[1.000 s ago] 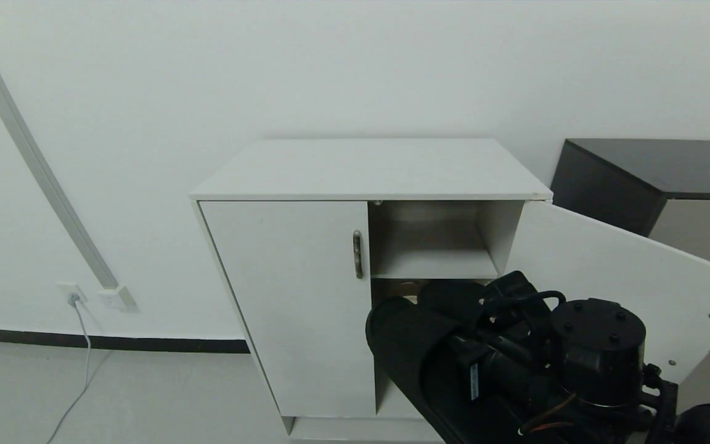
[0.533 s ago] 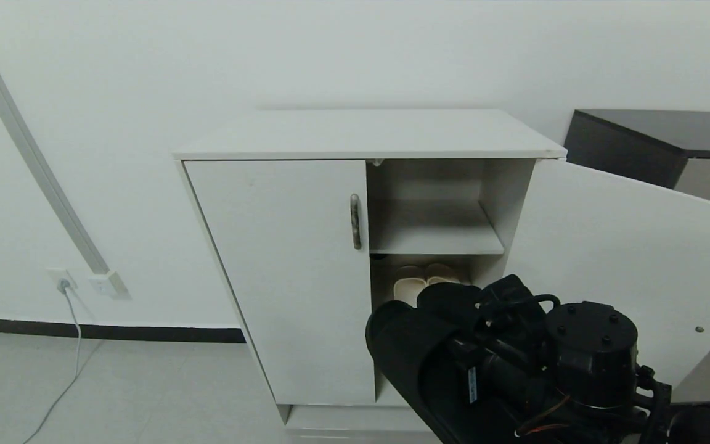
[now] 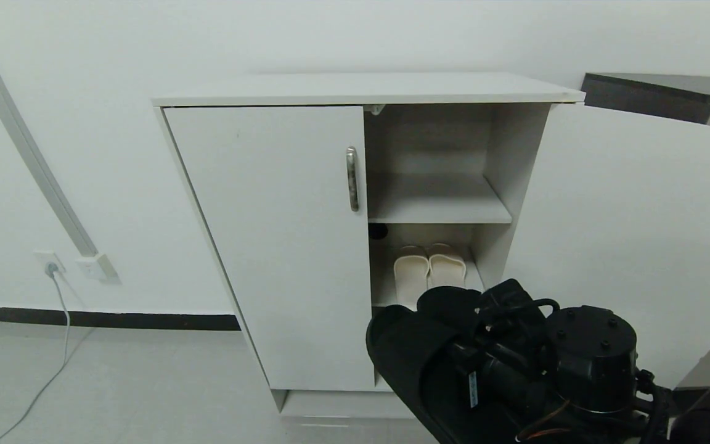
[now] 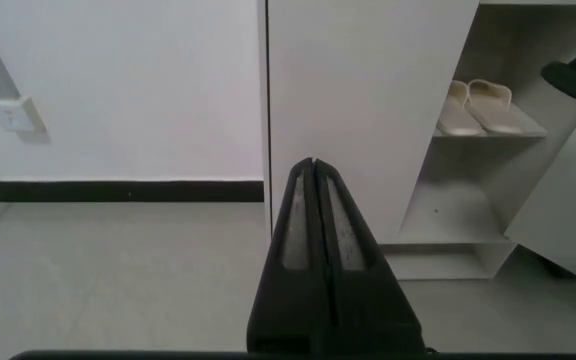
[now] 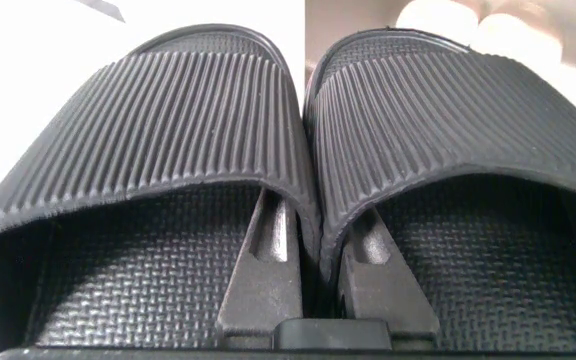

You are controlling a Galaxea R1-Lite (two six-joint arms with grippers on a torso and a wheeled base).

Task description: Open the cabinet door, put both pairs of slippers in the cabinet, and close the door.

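Right hand (image 5: 313,255): narrow, clamped on the pair of black slippers (image 3: 413,351). One finger sits in each slipper, and the two inner side walls are pinched together between them. The pair hangs in front of the cabinet (image 3: 361,89), just outside its open right door (image 3: 626,234), toes pointing in.

Left hand (image 4: 313,175): fingers pressed together, holding nothing, low and well to the side, facing the closed left door (image 3: 269,246).

White slippers (image 3: 430,268): side by side on the middle shelf, toes to the back. Upper shelf (image 3: 435,203) and bottom shelf (image 4: 458,215) are bare.

Handling, judged:
- Black pair looks like moulded foam or rubber: light, soft and not fragile.
- Ribbed straps and a pebbled footbed should give good friction, so a slip is unlikely.
- Side walls are thin and springy. A pinch there holds both as one unit, but the heels can droop or swing about the grip.
- The inner walls at mid-length seem the best hold, as now, since they keep the pair balanced.
- Soft toes may catch on a shelf edge and fold, so enter level with some clearance.
- Release only once the soles rest flat.
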